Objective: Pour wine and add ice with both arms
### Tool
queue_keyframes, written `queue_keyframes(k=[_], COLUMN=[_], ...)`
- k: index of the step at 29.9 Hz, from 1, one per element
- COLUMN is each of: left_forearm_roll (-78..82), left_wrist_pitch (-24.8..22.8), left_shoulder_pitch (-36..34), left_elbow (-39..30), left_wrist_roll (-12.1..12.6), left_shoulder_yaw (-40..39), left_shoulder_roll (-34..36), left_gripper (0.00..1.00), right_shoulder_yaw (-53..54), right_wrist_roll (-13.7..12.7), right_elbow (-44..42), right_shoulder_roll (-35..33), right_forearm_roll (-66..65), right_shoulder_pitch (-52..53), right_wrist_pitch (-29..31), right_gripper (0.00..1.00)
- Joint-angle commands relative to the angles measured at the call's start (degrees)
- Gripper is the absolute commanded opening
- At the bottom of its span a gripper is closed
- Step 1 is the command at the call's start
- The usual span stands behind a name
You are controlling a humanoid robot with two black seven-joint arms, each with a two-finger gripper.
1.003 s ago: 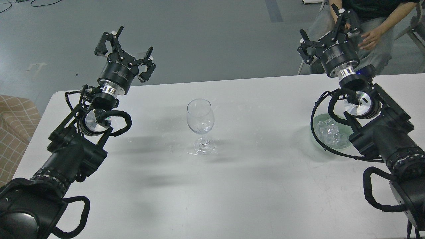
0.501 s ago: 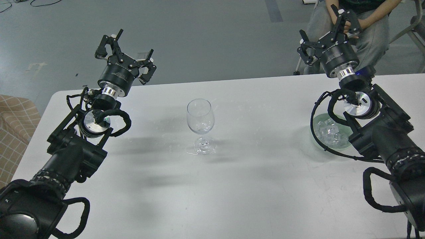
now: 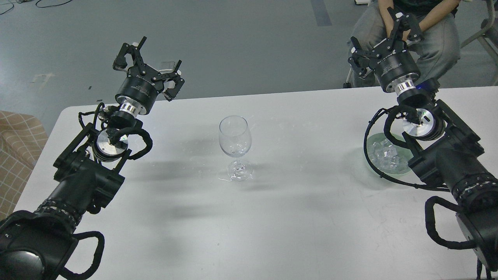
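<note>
An empty clear wine glass (image 3: 234, 147) stands upright at the middle of the white table (image 3: 272, 217). Clear ice cubes (image 3: 386, 154) lie in a pale green glass bowl (image 3: 372, 161) at the right, partly hidden behind my right arm. My left gripper (image 3: 149, 66) is open and empty, raised above the table's far left edge, well left of the glass. My right gripper (image 3: 383, 41) is open and empty, raised beyond the table's far right edge, above and behind the bowl. No wine bottle is in view.
A seated person (image 3: 412, 23) in grey trousers sits just behind my right gripper, hands in the lap. A beige checked seat (image 3: 15, 147) stands left of the table. Grey floor lies beyond the far edge.
My left gripper has turned slightly in place. The person's hand has drawn back from my right gripper into the lap. The glass and bowl have not moved.
</note>
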Motion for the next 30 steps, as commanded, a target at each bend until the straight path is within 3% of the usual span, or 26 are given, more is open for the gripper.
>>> queue_keyframes(k=[1,5,11,17,25,26,30], left_forearm_roll=[-5.2,-9.0,-14.6,-21.0,-29.7,-29.7,-30.9], left_wrist_pitch=[0.0,0.0,0.0,2.0,2.2,2.2,2.1], left_shoulder_pitch=[0.1,5.2,16.4,27.8,48.7,48.7,60.7], left_elbow=[-1.4,-10.9,-26.4,-35.2,-44.7,-44.7,-50.2], left_wrist_roll=[1.8,4.4,5.3,6.9,9.8,9.8,10.4], left_shoulder_yaw=[0.0,0.1,-0.4,-6.6,-17.3,-17.3,-24.1], left_shoulder_roll=[2.6,9.3,18.5,26.3,30.4,30.4,29.9], left_gripper=[0.98,0.98,0.99,0.99,0.99,0.99,0.99], right_shoulder_yaw=[0.0,0.0,0.0,0.0,-0.1,-0.1,-0.1], right_wrist_roll=[0.0,0.0,0.0,-0.1,-0.9,-0.9,-0.9], right_elbow=[0.0,0.0,0.1,0.0,-0.1,-0.1,-0.1], right_shoulder_roll=[0.0,0.0,0.0,0.3,0.3,0.3,0.4], right_forearm_roll=[0.0,0.0,0.0,0.0,0.0,0.0,0.0], right_shoulder_pitch=[0.3,0.6,0.6,0.6,0.5,0.5,0.5], right_wrist_pitch=[0.0,0.0,0.0,0.0,0.0,0.0,0.0], right_gripper=[1.0,1.0,1.0,1.0,1.0,1.0,1.0])
